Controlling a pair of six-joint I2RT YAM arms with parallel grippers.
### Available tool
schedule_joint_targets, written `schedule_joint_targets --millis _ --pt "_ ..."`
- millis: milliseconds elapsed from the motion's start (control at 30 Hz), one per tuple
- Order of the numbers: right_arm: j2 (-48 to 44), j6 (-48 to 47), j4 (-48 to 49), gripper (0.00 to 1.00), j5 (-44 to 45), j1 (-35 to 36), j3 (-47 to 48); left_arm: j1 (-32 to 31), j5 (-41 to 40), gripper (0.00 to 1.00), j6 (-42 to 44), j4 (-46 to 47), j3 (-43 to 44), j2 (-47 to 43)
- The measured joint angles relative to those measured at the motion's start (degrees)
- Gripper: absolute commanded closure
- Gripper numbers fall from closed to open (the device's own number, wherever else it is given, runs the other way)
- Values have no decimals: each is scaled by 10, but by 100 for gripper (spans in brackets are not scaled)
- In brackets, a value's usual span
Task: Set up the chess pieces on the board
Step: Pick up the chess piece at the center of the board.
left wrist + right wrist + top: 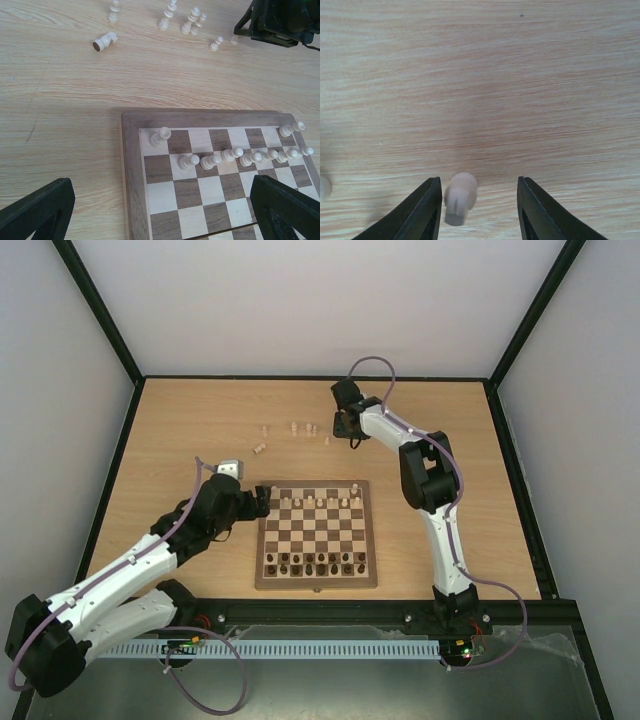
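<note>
Your left tool (160, 180) hangs over the far-left corner of the board (316, 583), fully released, its two black fingers (42, 210) spread wide and holding nothing. The board lies on the light wood surface (180, 430), centred between the two arms.

Below that tool, a pale corner piece (160, 136) stands on the far-left corner square. A line of pale pawns (231, 154) runs rightward along the row just in front of it, and another pale piece (291, 129) stands at the right end of the far row. The dark pieces (315, 562) fill the two rows nearest the arm bases.

Beyond the board's far edge, several loose pale pieces (294, 427) are scattered on the bare surface. The toppled piece (104, 41) lies on its side at the left of that group; the rest stand upright.

Further right, your right tool (479, 200) is low over the surface at the right end of that scatter. Its jaws are partly spread and straddle a single small pale piece (460, 197) (close against the finger on the left of the wrist view, with clear space on the other side). It is not clenched on the piece.
</note>
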Motion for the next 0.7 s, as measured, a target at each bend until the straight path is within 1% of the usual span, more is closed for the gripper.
schedule_joint_targets --millis 167,367,500,600,700 --pt "1 -5 0 73 -1 0 8 5 0 1 0 2 -2 5" --pt "6 -7 0 89 -5 0 9 5 2 1 0 3 -7 8" --pt "6 -9 0 98 -4 0 11 6 2 1 0 3 -7 13" --pt "4 -10 1 99 -3 0 9 7 3 1 0 3 -7 17" --pt "-23 -9 11 99 -4 0 -33 7 4 1 0 3 -7 20"
